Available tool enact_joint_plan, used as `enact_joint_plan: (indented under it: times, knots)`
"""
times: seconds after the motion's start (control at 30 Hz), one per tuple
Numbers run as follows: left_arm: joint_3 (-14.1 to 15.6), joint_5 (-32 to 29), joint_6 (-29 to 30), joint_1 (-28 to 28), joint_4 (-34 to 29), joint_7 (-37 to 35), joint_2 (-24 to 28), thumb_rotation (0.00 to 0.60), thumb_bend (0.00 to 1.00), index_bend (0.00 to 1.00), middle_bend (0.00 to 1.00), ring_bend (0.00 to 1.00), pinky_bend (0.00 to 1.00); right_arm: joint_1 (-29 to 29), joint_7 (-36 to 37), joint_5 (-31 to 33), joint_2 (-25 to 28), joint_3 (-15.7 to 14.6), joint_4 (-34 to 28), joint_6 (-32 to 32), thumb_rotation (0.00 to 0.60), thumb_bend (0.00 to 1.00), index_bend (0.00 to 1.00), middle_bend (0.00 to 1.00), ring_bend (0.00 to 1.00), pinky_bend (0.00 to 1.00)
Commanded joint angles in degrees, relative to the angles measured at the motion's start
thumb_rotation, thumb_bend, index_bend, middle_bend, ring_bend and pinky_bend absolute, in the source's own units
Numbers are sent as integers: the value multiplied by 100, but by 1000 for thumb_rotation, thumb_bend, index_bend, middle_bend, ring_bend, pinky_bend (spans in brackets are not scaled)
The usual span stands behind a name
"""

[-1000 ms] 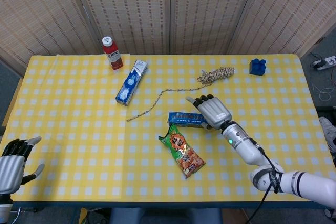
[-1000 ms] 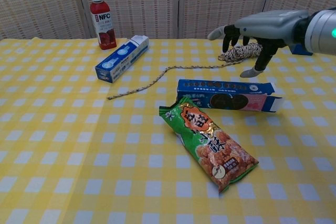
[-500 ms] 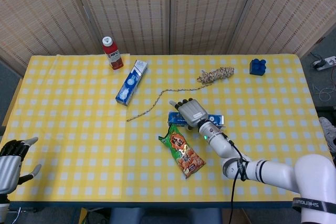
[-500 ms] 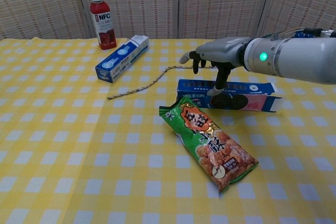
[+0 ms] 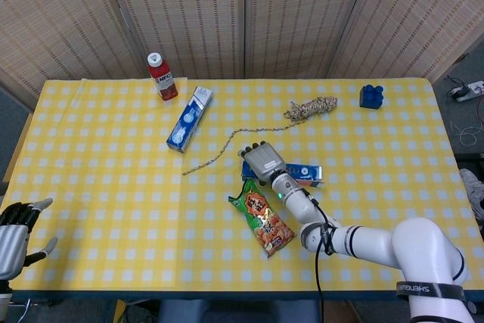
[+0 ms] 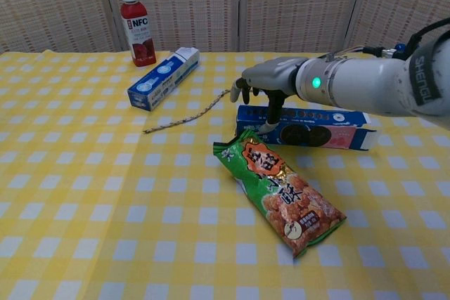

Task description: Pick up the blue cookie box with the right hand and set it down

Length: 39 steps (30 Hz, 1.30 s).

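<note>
The blue cookie box (image 6: 318,130) lies flat on the yellow checked table, long side facing the chest camera. In the head view only its right part and a bit of its left end show. My right hand (image 6: 266,81) hangs over the box's left end with fingers pointing down. The thumb reaches down in front of the box and the other fingers drop behind it; the hand holds nothing. From above, the right hand (image 5: 262,161) hides the part just right of that end of the box. My left hand (image 5: 15,228) sits at the table's near left corner, fingers apart and empty.
A green snack bag (image 6: 281,187) lies just in front of the cookie box, nearly touching it. A blue-and-white carton (image 6: 163,78) and a red bottle (image 6: 137,27) stand at the back left. A rope (image 5: 310,108) trails behind the box. A blue block (image 5: 370,96) sits far right.
My right hand has travelled left along the cookie box from its right end to its left end and come lower. The box has not moved. The left hand has slipped slightly down and left.
</note>
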Motion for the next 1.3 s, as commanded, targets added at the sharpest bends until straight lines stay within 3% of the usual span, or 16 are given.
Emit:
enact_joint_plan:
  times: [0.03,0.63,1.0,1.3]
  knots:
    - [-1,-7,-3,3,7,-2,-1,600,268,235,249,199,122,99,-47,114,-95,-43,109,-41,600,199,212,243,189,242]
    - [9,-15,-59,-6,40,-7,-23,600,268,237,249,199,122,107,250,179,-181,-202,287,-4,600,243,344,284,194,254]
    - [-1,-19,-93,-30,7,43,-20,600,268,238,249,199,122,-411,1384,-901,403,-17,-569,284,600,283,353,291,202,268]
    - [0,19,-94,-51,-85,108,1,600,268,239,249,199,122,-970,2934,-2195,972,460,-1427,1006,600,283,353,294,210,280]
